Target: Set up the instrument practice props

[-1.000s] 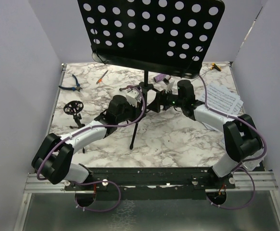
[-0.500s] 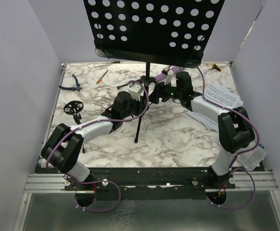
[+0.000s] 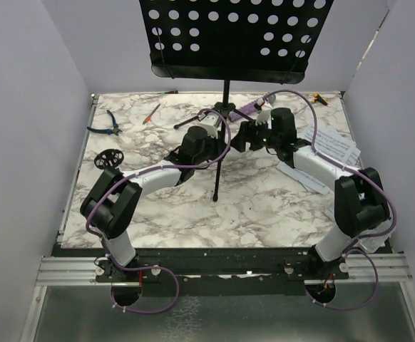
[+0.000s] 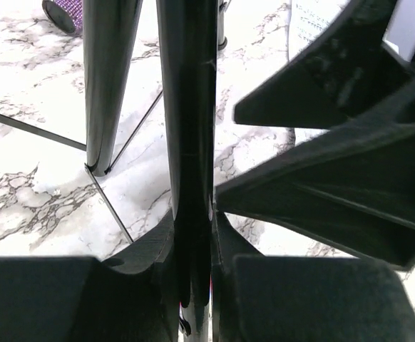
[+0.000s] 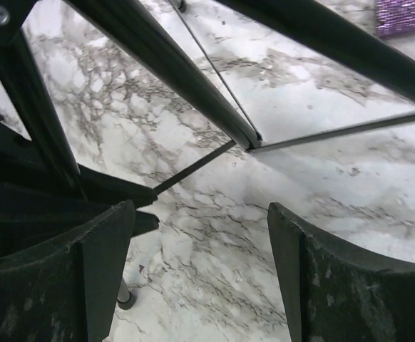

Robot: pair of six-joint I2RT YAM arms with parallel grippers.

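Note:
The tall black music stand (image 3: 229,35) stands upright at the back middle of the table, its perforated desk high in the top view. My left gripper (image 3: 217,139) is shut on one of its tripod legs (image 4: 190,142), which sits squeezed between the jaws (image 4: 193,239). My right gripper (image 3: 242,137) is open just to the right of the tripod, nothing between its fingers (image 5: 200,271); the stand's struts (image 5: 165,68) run above them. The purple glitter microphone (image 3: 248,108) lies behind the tripod. White sheet-music pages (image 3: 332,146) lie at the right. The small black mic stand (image 3: 109,158) sits at the left.
Blue-handled pliers (image 3: 108,125) and an orange-handled tool (image 3: 152,112) lie at the back left. A small yellow-and-black object (image 3: 320,98) lies in the back right corner. Pale walls close in the marble table (image 3: 264,206) on the left, back and right.
The music stand has travelled right and toward the back, carried by my left gripper. The right arm followed beside it, still open.

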